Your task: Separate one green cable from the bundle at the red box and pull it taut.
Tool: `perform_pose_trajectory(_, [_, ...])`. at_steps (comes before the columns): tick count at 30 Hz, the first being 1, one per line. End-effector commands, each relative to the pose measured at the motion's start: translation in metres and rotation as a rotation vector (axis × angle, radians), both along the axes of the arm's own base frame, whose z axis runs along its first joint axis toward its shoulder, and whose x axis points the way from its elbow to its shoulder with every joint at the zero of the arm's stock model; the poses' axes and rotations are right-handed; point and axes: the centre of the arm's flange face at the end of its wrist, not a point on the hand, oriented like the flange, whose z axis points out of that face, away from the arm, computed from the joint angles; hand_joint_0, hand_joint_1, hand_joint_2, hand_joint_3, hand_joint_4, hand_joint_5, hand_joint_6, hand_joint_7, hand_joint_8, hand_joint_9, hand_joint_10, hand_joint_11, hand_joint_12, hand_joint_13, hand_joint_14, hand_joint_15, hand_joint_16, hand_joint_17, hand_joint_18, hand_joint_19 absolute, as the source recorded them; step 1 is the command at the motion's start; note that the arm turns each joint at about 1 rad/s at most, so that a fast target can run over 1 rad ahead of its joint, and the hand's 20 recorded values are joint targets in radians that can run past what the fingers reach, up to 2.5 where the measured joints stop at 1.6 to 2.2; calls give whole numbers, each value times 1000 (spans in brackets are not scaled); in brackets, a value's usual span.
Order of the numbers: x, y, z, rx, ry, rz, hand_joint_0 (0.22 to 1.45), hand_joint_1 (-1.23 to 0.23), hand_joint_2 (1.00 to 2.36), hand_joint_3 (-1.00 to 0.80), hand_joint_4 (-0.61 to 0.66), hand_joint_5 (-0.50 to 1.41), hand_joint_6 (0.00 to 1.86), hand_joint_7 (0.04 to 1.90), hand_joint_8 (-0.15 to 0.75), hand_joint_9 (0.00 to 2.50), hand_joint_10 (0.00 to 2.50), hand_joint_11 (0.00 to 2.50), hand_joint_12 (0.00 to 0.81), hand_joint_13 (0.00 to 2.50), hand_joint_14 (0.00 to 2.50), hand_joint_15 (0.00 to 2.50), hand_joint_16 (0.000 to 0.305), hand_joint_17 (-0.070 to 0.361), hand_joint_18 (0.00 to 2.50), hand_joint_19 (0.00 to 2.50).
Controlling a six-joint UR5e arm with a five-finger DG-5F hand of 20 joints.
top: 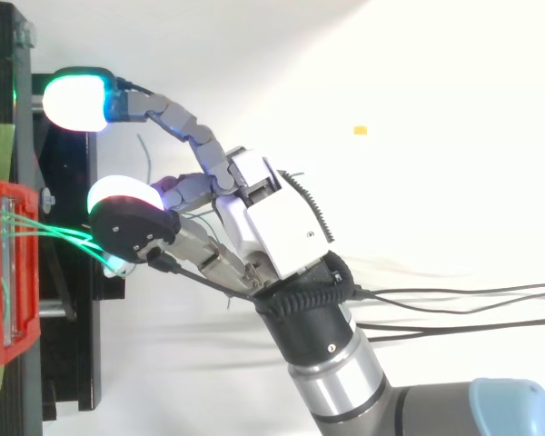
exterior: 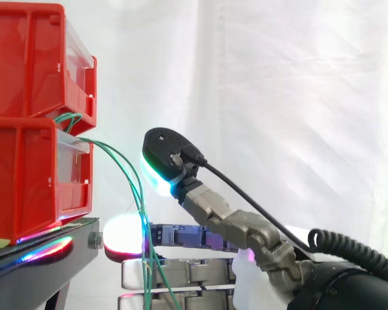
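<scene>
Fingers (exterior: 124, 234) lie straight and level toward the black stand (exterior: 48, 268), the foremost pad just short of its edge. The thumb (exterior: 165, 155) arches above them with a clear gap between, so the hand (top: 286, 227) is wide and clamps nothing. Green cables (top: 50, 232) issue from the slot between the upper red bin (exterior: 26, 58) and the lower red bin (exterior: 26, 181), droop outward and fall through that gap, passing close by the foremost pad. Several strands run nearly together there, but they fan apart lower down. Whether any strand touches the pad cannot be determined. Assessed hazards: closing the thumb now would likely trap two or more strands, since they converge at the pinch line. A pinch taken on the rounded pad edge could let a thin strand slide out under tension. Any advance risks the pad striking the stand edge. A pull on the whole bundle could drag the lower bin forward.
</scene>
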Motion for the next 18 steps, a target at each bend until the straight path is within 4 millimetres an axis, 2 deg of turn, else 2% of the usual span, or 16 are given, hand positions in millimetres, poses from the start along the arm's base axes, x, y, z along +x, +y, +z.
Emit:
perform_pose_trajectory(1, [-1,3,7,8,11,-11,413,-471,1000,-500,194,-282,501,583,386,1665,25,724,458,1545,21,804,84,190,1168,605])
perform_pose_trajectory(7, [-5,15,31,35,41,-42,416,-472,1000,-500,227,-276,501,571,377,1848,29,781,454,1715,24,841,82,185,1214,586])
perform_pose_trajectory(18, [-11,31,32,93,40,-62,419,-478,1000,-500,267,-266,501,565,383,2037,31,987,462,1923,25,996,79,177,1273,588])
